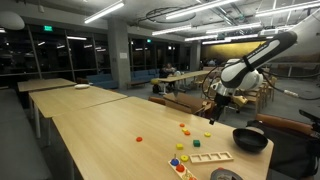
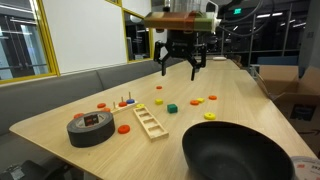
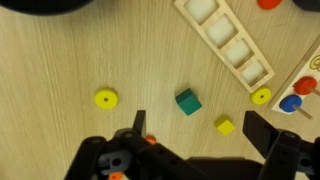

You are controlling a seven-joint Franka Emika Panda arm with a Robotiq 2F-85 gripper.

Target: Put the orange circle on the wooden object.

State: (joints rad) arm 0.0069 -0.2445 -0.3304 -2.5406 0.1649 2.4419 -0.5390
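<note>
Pale tabletop [image 2: 250, 110] in a dim office hall carries scattered toy pieces. The gripper [image 2: 180, 68] hangs well above it, fingers spread wide and holding nothing. The orange circle [image 2: 196, 101] is probably the flatter of two small orange pieces lying close together, though at this size I cannot be sure. It rests on the table almost beneath the fingers, partly hidden in the wrist view. The wooden object [image 2: 148, 122] lies apart from it, with a green cube [image 2: 172, 108] between them.

ceiling strip lights [image 1: 105, 12] brighten the room in an exterior view, mirrored in dark windows [image 1: 40, 55]. the desk [image 2: 225, 85] shows soft glare and faint shadows. the wrist view is evenly lit, with the pincer [image 3: 194, 130] dark and blurred. all pictures are coarse.
</note>
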